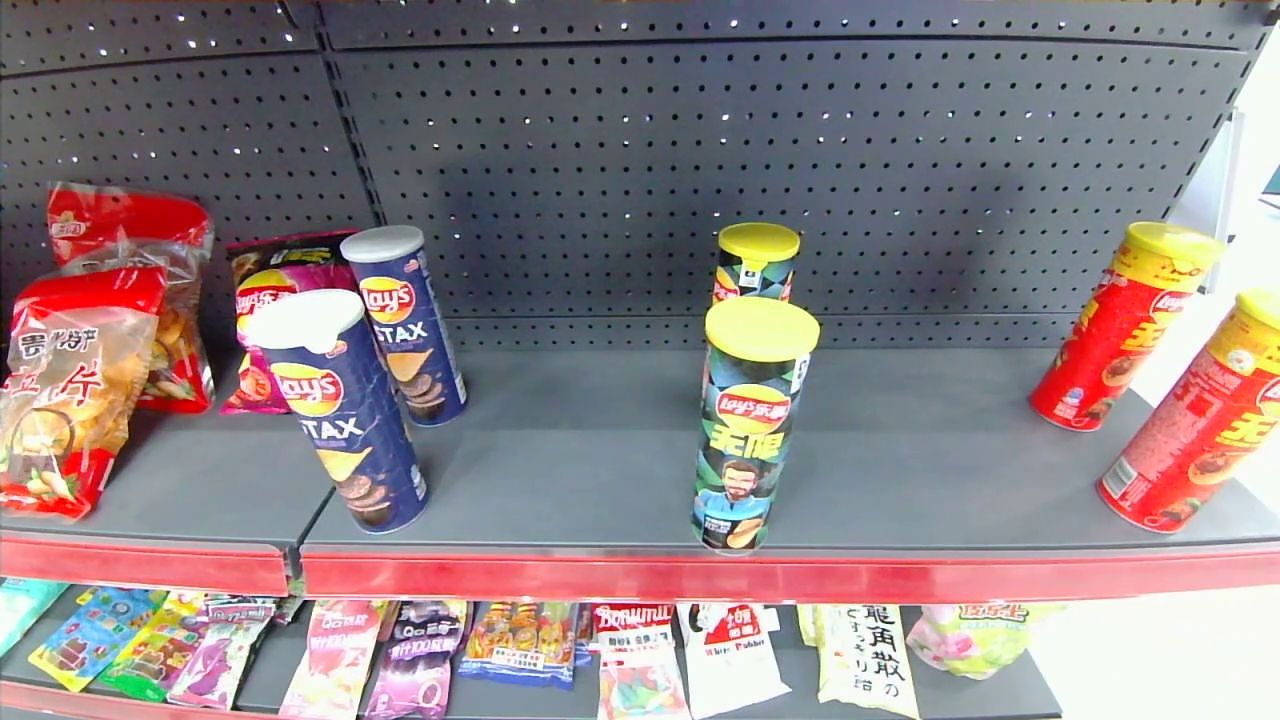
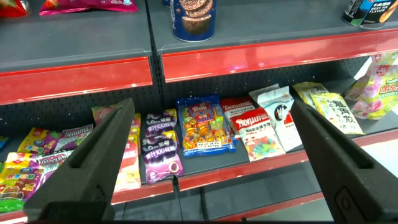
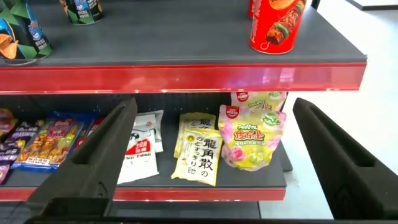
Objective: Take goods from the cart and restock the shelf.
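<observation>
Here's the upper shelf (image 1: pixel 580 450), matte grey with a glossy red front strip and a perforated dark back panel (image 1: pixel 800 150) behind it. The goods stand on it in pairs of tall round tubes. Two navy cans, the front one (image 1: pixel 345 410) and the rear one (image 1: pixel 408 325), both have white lids and lean a little. The purple chip bag (image 1: pixel 262 290) behind them is largely hidden. Next, the front green can (image 1: pixel 752 430) under a flat yellow lid covers the lower part of the rear green can (image 1: pixel 757 262). Far right, one red can (image 1: pixel 1125 325) shows whole, while the outer red can (image 1: pixel 1200 415) is cut off by the edge of the view. On the left, crinkly clear-and-red snack bags (image 1: pixel 70 390) slump against each other.

Down on the lower shelf (image 1: pixel 262 672), flat glossy packets (image 1: pixel 520 645) lie overlapping, their tops hidden by the upper shelf in the head view.

The left gripper (image 2: pixel 212 104) hangs in front of that lower tier, its dark wedge-shaped fingers spread wide with nothing between them. The right gripper (image 3: pixel 214 102) is just the same, splayed and bare, facing the pale packets (image 3: pixel 200 152) near the shelf's end.
</observation>
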Controlling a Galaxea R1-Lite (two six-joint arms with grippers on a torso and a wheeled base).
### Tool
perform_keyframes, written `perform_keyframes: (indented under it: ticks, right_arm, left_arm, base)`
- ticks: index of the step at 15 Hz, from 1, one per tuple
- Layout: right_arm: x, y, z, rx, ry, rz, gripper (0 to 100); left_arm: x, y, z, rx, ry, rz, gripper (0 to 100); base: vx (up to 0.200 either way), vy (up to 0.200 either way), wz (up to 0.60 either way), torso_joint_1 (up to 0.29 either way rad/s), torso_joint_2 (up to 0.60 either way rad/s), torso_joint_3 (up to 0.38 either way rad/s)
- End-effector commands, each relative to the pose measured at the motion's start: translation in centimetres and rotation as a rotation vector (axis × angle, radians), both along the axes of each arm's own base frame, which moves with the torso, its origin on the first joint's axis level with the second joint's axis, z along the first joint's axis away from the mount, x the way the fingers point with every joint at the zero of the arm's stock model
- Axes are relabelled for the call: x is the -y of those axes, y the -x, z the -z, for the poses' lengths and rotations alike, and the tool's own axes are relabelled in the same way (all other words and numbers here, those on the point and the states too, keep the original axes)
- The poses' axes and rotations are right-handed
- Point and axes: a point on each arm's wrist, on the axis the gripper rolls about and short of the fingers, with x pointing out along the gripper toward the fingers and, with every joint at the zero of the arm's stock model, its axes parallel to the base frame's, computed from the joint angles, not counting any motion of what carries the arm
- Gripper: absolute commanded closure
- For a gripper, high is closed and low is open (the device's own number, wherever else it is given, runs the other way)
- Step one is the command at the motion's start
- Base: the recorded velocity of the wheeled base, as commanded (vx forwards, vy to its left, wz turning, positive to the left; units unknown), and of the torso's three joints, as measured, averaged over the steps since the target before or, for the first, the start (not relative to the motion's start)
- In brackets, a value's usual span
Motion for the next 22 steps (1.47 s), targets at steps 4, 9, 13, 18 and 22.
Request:
perform_keyframes:
  ticks: [4,9,13,18,22]
  right_arm:
    - [0.0,-0.02,0.0,-0.002,0.002,0.0,0]
    - [0.0,-0.02,0.0,-0.002,0.002,0.0,0]
    - [0.0,-0.02,0.0,-0.002,0.002,0.0,0]
    - [0.0,-0.02,0.0,-0.002,0.002,0.0,0]
    - [0.0,-0.02,0.0,-0.002,0.002,0.0,0]
  left_arm:
    - [0.0,-0.01,-0.01,-0.001,-0.001,0.0,0]
    - [0.0,-0.01,-0.01,-0.001,-0.001,0.0,0]
    - [0.0,-0.01,-0.01,-0.001,-0.001,0.0,0]
    - [0.0,-0.02,0.03,-0.003,0.0,0.0,0]
    - [0.0,-0.01,-0.01,-0.002,0.001,0.0,0]
  base:
    - [0.0,0.0,0.0,0.0,0.0,0.0]
    - [0.0,0.0,0.0,0.0,0.0,0.0]
    - [0.0,0.0,0.0,0.0,0.0,0.0]
    - [0.0,0.0,0.0,0.0,0.0,0.0]
    - [0.0,0.0,0.0,0.0,0.0,0.0]
